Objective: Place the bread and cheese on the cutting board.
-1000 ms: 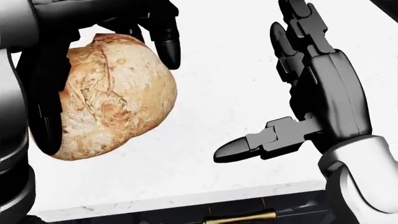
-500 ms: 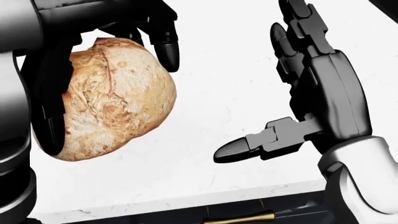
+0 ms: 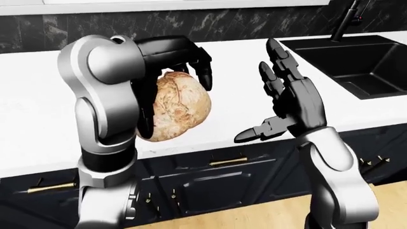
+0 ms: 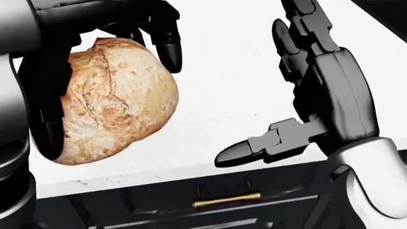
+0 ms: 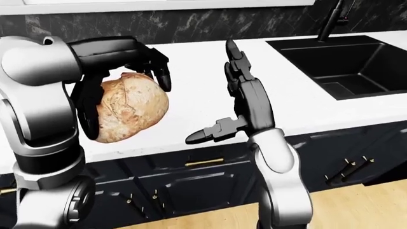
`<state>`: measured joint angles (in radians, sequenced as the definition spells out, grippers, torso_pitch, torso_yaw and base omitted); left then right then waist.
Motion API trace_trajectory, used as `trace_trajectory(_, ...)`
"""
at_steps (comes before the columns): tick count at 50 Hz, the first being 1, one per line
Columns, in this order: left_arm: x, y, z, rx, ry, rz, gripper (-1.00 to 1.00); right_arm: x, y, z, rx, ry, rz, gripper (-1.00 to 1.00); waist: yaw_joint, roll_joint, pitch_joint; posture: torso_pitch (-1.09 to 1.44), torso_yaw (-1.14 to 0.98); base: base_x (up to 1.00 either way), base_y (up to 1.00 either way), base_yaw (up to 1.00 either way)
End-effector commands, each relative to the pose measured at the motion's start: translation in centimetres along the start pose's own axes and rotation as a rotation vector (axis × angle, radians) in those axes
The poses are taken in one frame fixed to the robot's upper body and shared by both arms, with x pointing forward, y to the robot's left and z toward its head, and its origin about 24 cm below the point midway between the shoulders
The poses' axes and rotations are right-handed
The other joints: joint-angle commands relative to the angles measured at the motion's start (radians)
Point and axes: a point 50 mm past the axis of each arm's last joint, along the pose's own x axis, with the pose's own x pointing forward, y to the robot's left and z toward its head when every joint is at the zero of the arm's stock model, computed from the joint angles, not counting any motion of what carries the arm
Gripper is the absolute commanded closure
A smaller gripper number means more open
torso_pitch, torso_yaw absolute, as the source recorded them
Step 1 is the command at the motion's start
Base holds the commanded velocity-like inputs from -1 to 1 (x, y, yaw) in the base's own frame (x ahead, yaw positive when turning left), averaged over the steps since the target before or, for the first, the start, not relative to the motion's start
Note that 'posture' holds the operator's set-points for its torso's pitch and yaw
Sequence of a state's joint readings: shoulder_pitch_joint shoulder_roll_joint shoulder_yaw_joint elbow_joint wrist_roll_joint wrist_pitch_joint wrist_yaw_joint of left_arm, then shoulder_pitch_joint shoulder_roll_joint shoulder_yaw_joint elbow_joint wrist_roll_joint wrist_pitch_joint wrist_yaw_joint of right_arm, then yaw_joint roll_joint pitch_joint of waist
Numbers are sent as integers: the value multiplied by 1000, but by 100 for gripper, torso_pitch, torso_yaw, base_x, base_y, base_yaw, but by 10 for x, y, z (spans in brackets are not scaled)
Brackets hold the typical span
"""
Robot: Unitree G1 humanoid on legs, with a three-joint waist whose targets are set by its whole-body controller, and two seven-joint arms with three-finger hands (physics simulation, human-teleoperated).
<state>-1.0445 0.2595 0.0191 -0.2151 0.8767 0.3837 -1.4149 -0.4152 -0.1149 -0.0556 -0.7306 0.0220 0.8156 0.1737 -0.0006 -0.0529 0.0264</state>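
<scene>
The round crusty bread loaf (image 4: 111, 100) hangs in my left hand (image 5: 124, 102), whose black fingers (image 4: 168, 52) curl over its top while the thumb runs down its left side. The loaf is held up above the white counter (image 3: 38, 109), near its near edge. My right hand (image 3: 257, 98) is open and empty to the right of the loaf, fingers pointing up, thumb stretched toward the loaf, a gap between them. No cutting board or cheese shows in any view.
A black sink (image 3: 356, 62) with a dark faucet (image 3: 347, 19) is set in the counter at the right. Dark cabinets with brass handles (image 4: 225, 199) run below the counter edge. A dark marble backsplash (image 3: 76, 28) lines the top. Wooden floor (image 3: 254, 210) shows at the bottom.
The head view has shifted: the counter edge sits higher and more of the drawer and its brass handle shows. Both hands and the loaf keep their places in the picture.
</scene>
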Motion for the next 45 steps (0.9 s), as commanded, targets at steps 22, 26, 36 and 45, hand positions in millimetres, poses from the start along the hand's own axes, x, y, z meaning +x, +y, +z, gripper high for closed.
trace_trajectory(22, -6, 3, 7, 35, -26, 48, 100, -2, -2, 12, -20, -72, -19, -100, 13, 100, -26, 0, 0, -24, 0, 0)
trace_trajectory(26, -6, 3, 7, 35, -27, 48, 100, -2, -2, 13, -17, -83, -18, -100, 17, 60, 16, 0, 0, -4, 0, 0)
trace_trajectory(36, -6, 3, 7, 37, -28, 48, 100, -3, -1, 14, -3, -88, -10, -100, 37, -11, 22, 0, 0, 0, 0, 0)
trace_trajectory(45, -6, 4, 7, 39, -29, 49, 100, -3, -2, 14, -1, -86, -8, -100, 10, 52, 1, 0, 0, 0, -8, 0)
